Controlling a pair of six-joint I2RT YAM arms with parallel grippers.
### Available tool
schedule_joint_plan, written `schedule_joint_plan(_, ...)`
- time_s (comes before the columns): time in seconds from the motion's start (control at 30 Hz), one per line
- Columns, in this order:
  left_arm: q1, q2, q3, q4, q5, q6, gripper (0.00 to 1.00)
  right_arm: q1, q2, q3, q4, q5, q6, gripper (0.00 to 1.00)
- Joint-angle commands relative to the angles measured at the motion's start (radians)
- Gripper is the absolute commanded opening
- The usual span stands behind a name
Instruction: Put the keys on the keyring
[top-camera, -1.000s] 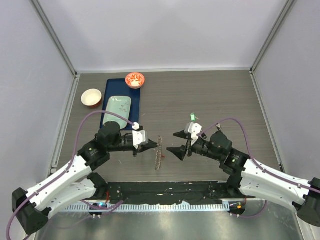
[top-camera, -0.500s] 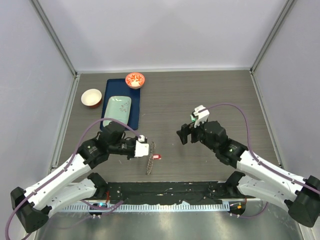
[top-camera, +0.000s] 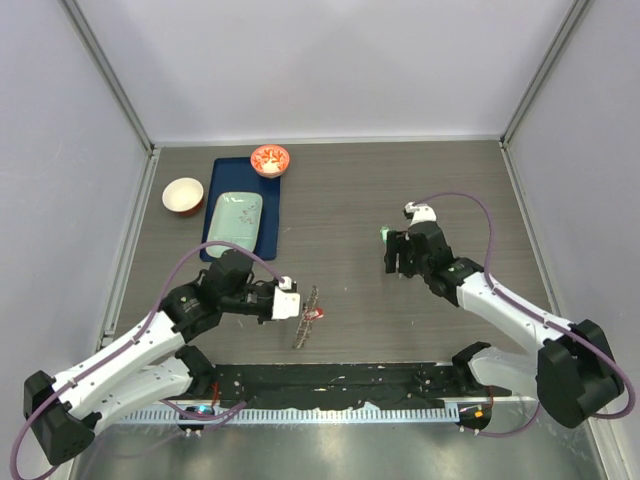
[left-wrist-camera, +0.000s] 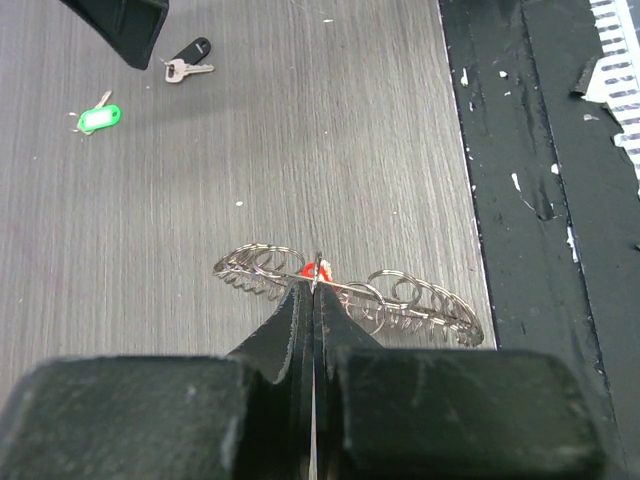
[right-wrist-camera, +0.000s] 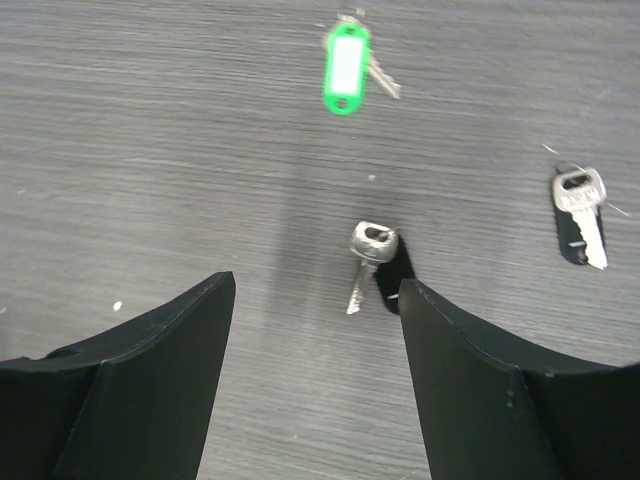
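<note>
No text, label, brand or number can be read anywhere, even on the keys (right-wrist-camera: 372, 243).

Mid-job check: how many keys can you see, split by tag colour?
Green plastic-tagged metal key: 1
Dark grey-black tagged metal keys: 2
Red-tagged key at the silvery beaded metal keyring: 1
Total: 4 keys
</note>
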Motion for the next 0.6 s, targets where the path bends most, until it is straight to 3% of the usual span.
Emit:
schedule_joint_plan(0.0, -0.001, -0.028, -0.010, 0.098, -0.017, -0.027, 0.00, -0.074, 0.049, 0.036, 0.018, 0.026, 0.050, 0.72)
schedule_joint_plan(0.13, -0.002, -0.029, -0.010, 0.106, -0.028, -0.030, 0.00, -0.088, 0.088, 0.016, 0.075, 0.036, 0.112, 0.69)
schedule_joint_plan(0.37, -0.002, -0.029, -0.010, 0.104, -0.045, -0.033, 0.00, -0.088, 0.128, -0.038, 0.175, 0.121, 0.184, 0.48)
schedule_joint_plan(0.57, -0.002, -0.031, -0.010, 0.106, -0.049, -0.037, 0.00, -0.083, 0.192, -0.012, 0.160, 0.205, 0.245, 0.45)
